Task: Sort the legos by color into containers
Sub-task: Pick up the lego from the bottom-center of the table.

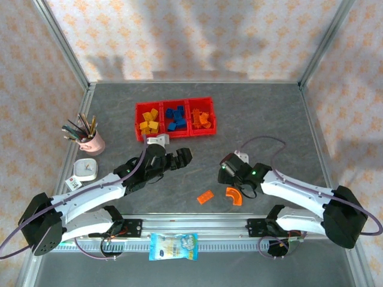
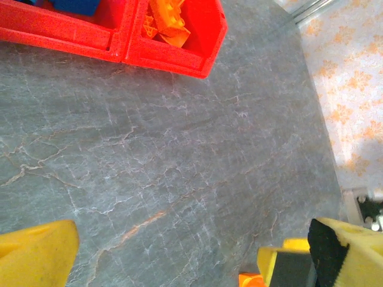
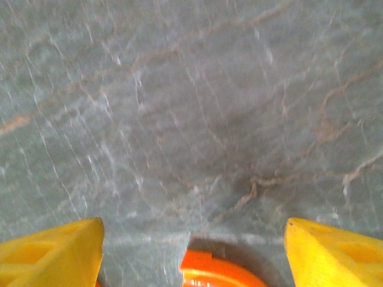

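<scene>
Where orange brick (image 1: 205, 197) lies, long axis diagonal

Containers (image 1: 137, 119) far-centre on table (image 1: 269, 119); near the front, loose lego (image 1: 205, 197) left of second lego (image 1: 234, 195).

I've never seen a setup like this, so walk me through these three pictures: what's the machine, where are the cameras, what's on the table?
It is a robot's left arm and right arm, bolted at the near edge of the table, each ending in a pincer. One picture looks down from above; the other two come from wrist cameras, so the yellow shapes are fingers. On the table: a red tray of three bins with yellow bricks, blue bricks and orange bricks, and, loose, a flat orange brick and an orange arc. A pen cup and snack packet sit aside. The left pincer and right pincer are open, holding nothing.
</scene>
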`<act>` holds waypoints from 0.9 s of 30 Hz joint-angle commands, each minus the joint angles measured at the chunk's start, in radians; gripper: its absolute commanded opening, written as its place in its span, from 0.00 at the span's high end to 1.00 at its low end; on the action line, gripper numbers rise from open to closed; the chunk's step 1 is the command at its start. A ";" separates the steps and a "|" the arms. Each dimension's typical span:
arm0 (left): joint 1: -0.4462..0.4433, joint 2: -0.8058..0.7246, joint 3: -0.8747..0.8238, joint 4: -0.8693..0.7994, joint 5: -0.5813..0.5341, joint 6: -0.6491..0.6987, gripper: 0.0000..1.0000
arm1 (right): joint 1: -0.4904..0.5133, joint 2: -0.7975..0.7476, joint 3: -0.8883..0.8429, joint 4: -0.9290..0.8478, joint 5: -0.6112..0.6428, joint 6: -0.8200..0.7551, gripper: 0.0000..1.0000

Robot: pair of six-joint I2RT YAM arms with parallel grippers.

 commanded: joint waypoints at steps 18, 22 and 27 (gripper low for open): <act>-0.005 -0.027 -0.003 -0.024 -0.046 0.001 0.01 | 0.266 0.015 -0.075 -0.097 -0.044 0.309 0.24; -0.006 -0.034 -0.005 -0.025 -0.050 0.001 0.01 | 0.283 0.053 -0.064 -0.091 -0.030 0.317 0.30; -0.006 -0.036 -0.004 -0.030 -0.050 0.001 0.01 | 0.285 0.054 -0.064 -0.119 0.015 0.330 0.38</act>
